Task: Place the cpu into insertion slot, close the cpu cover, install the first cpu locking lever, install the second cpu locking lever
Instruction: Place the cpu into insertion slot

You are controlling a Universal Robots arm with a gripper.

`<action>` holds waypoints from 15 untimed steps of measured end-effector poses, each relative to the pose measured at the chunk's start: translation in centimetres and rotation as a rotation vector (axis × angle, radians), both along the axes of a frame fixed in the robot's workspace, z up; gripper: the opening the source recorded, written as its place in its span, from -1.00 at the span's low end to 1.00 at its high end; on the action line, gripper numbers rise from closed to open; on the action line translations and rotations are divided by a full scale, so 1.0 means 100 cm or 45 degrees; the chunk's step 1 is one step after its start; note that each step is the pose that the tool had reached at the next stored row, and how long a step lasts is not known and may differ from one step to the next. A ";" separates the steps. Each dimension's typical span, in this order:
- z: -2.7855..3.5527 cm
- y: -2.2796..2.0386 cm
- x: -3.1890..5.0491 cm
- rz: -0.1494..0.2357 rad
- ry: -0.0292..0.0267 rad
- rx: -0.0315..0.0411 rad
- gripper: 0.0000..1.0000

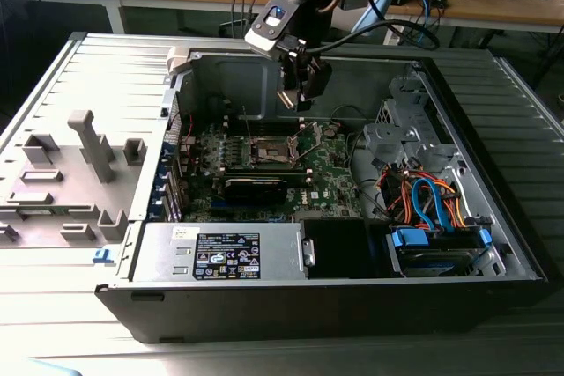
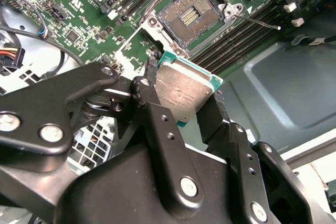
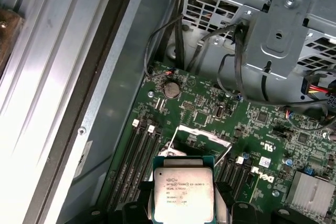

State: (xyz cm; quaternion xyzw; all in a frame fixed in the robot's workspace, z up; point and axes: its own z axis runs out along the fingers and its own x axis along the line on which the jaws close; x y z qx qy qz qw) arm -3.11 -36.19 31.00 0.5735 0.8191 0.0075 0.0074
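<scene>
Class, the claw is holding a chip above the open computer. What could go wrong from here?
The claw grips the chip by its edges alone; it could slip and fall onto the board.
The socket lies open and bare; a crooked landing might damage it.
A thin lever juts beside the socket and might snag the chip.

**What lies around my workplace**

In the exterior view I look into an open computer case (image 1: 308, 305) resting on a ribbed grey surface (image 1: 53, 305). A green motherboard (image 1: 330, 178) covers its floor, with a long black card (image 1: 256, 188) lying across it. A grey power supply (image 1: 233, 253) sits along the near wall. Toward the exterior view's right, orange and blue cables (image 1: 427, 200) loop above a blue-framed drive (image 1: 436, 248). On the exterior view's left stands a grey plastic fixture (image 1: 88, 143). In the first wrist view I see a coin battery (image 3: 171, 88), black memory slots (image 3: 139, 148) and a finned silver heatsink (image 3: 310, 192).
</scene>
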 end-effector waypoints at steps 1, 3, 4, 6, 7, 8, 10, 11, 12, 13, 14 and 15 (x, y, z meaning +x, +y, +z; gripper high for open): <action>-0.0001 0.0000 0.0000 -0.007 0.0000 -0.0003 0.09; -0.0004 0.0000 0.0000 -0.015 -0.0001 -0.0016 0.09; -0.0004 0.0000 0.0000 -0.021 -0.0002 -0.0035 0.09; -0.0005 0.0000 0.0000 -0.028 -0.0001 -0.0065 0.09; -0.0005 0.0000 0.0000 -0.032 0.0000 -0.0077 0.09; -0.0006 0.0000 0.0000 -0.035 0.0000 -0.0083 0.09; -0.0007 0.0000 0.0000 -0.042 0.0000 -0.0090 0.09; -0.0009 0.0000 0.0000 -0.049 0.0000 -0.0098 0.09; -0.0011 0.0000 0.0000 -0.060 0.0001 -0.0113 0.09; -0.0014 0.0000 0.0000 -0.072 0.0001 -0.0120 0.09; -0.0016 0.0000 0.0000 -0.085 0.0001 -0.0128 0.09; -0.0017 0.0000 0.0000 -0.090 0.0001 -0.0130 0.09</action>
